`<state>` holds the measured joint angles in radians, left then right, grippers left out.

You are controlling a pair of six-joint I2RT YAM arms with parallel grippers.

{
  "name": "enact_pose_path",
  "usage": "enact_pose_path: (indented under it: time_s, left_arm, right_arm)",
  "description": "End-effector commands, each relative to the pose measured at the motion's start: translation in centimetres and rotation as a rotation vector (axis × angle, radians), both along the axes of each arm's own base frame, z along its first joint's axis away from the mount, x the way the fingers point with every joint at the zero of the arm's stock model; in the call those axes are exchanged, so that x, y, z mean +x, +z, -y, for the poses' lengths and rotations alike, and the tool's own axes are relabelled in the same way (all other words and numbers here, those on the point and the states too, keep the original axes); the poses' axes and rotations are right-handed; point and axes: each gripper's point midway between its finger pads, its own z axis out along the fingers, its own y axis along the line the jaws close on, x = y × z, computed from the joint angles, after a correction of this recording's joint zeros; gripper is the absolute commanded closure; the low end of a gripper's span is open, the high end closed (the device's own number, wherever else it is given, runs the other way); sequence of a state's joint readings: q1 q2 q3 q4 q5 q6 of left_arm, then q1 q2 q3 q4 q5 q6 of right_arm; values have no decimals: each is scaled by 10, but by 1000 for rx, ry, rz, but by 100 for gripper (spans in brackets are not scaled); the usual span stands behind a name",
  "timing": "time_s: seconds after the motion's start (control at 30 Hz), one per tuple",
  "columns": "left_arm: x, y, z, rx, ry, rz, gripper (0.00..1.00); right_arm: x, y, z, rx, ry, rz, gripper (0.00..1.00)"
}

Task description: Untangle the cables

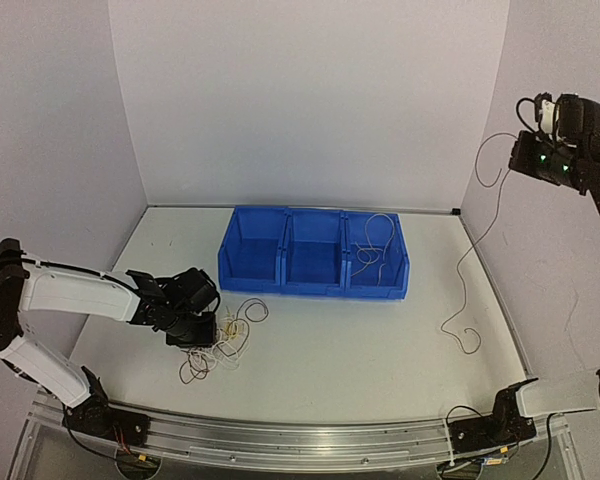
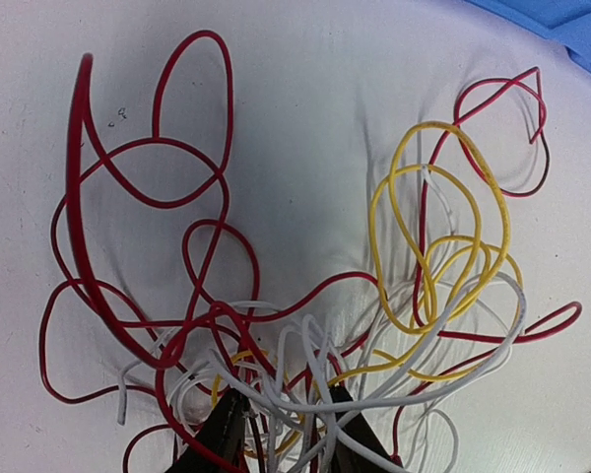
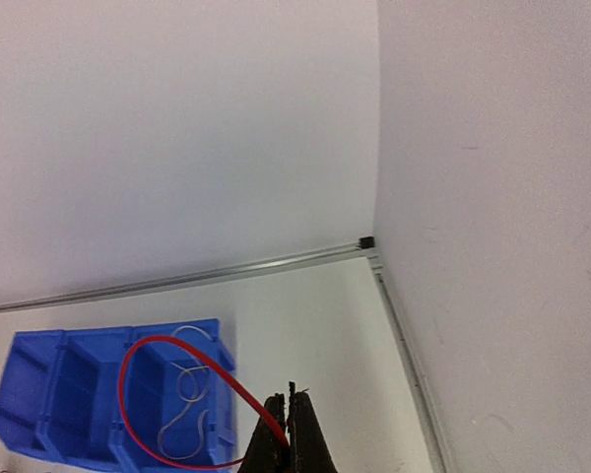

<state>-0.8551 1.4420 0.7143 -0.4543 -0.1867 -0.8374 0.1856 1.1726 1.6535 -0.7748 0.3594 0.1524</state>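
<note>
Separation of one strand is the step in hand, as I judge it. My right tool (image 1: 522, 150) is raised high at the right side, clenched on a long thin red cable (image 1: 463, 265) that hangs down from it. The cable's lower end lies looped on the white worktop (image 1: 360, 340), well apart from the rest.

The tangle of thin red, yellow and white cables (image 1: 220, 340) lies on the worktop in front of the blue plastic three-compartment bin (image 1: 280, 282), toward its left end. My left tool (image 1: 204, 330) is down on the tangle.

I think the next move calls for placing the held red cable in one compartment. The left tool then has to close on a single strand, not a bundle, so that lifting does not drag the whole knot along.

The left wrist view shows what the top view cannot. My left tool (image 2: 288, 439) is released, its fingers set apart with several white strands running between them, and the tangle (image 2: 276, 340) spreads ahead in crossing loops.

The right wrist view shows my right tool (image 3: 288, 434) pinched tight on the red cable (image 3: 167, 339), which arcs out to the left. It also shows a curled white cable (image 3: 182, 384) in the bin's end compartment (image 3: 39, 394).

Only the top view shows both arms at once.
</note>
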Motion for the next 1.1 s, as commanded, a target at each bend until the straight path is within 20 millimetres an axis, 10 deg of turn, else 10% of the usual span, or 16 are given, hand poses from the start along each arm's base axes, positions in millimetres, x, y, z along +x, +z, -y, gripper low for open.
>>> enact_pose_path:
  time_s: [0.0, 0.43, 0.77, 1.07]
  left_arm:
    - [14, 14, 16, -49, -24, 46, 71]
    - [17, 21, 21, -85, -25, 74, 65]
    - [21, 20, 25, -85, -35, 78, 64]
    - [25, 23, 32, -89, -54, 81, 61]
  right_arm:
    - [-20, 50, -59, 275, 298, 104, 100]
    - [-1, 106, -148, 737, 708, 35, 100]
    - [10, 117, -232, 705, 858, 38, 100]
    - [73, 143, -267, 749, 797, 172, 100]
